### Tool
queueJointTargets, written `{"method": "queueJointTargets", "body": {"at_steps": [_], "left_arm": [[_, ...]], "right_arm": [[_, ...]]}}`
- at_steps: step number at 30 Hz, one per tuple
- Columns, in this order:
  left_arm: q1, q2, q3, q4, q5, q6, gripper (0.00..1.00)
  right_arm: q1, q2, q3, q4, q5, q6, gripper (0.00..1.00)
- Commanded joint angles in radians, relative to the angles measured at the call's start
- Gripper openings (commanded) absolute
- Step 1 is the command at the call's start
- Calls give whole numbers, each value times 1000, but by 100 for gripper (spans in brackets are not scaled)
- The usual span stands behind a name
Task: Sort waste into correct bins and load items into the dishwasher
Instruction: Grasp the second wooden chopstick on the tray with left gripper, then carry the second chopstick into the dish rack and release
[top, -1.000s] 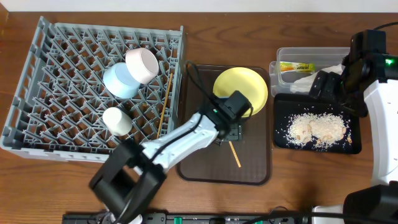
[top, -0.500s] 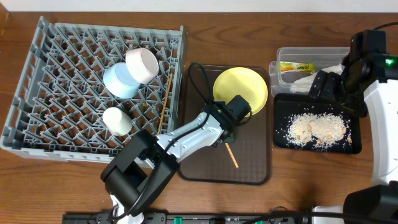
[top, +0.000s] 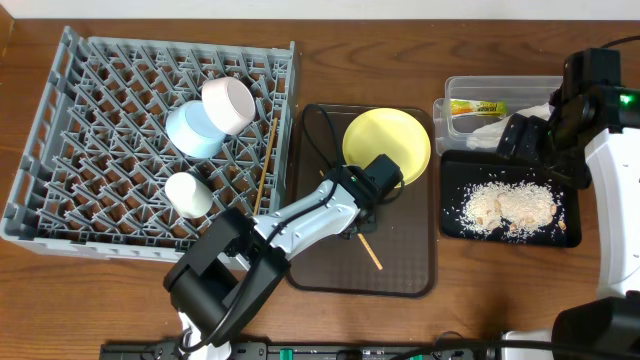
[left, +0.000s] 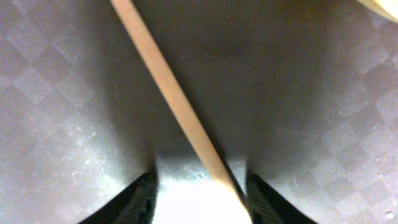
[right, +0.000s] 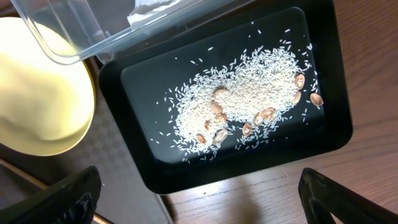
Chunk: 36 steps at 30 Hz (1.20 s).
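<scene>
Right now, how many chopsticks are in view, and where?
2. One chopstick lies in the grey rack along its right side; the second chopstick lies on the brown tray, between the left gripper's open fingers. None seem hidden.

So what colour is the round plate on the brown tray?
The plate is pale yellow, clearest in the overhead view.

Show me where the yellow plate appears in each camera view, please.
Overhead: yellow plate at centre right, on the brown tray's upper end.
Left wrist: only a pale sliver at the top right corner, possibly its rim.
Right wrist: the plate fills the left edge.
Shared landmark: the brown tray's checkered surface.
</scene>
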Motion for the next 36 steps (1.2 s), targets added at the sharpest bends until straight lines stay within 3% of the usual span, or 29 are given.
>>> {"method": "queueJointTargets", "body": {"at_steps": [1, 3, 5, 12, 24, 30, 36], "left_arm": [[2, 43, -9, -6, 13, -23, 44], [3, 41, -9, -6, 13, -23, 39], [5, 41, -9, -7, 13, -22, 25], [23, 12, -4, -9, -6, 26, 8], [204, -294, 58, -83, -5, 417, 8], [325, -483, 58, -82, -6, 690, 8], [433, -492, 56, -74, -6, 845, 8]], "right_arm": [[-4, -10, 6, -2, -8, 10, 99], [-4, -10, 6, -1, -8, 10, 99], [-4, -10, 6, -1, -8, 10, 99], [-4, -10, 6, -2, -8, 10, 99], [-4, -10, 6, -1, -8, 10, 99], [-4, -10, 6, -1, -8, 11, 99], [-4, -10, 6, -1, -8, 11, 99]]}}
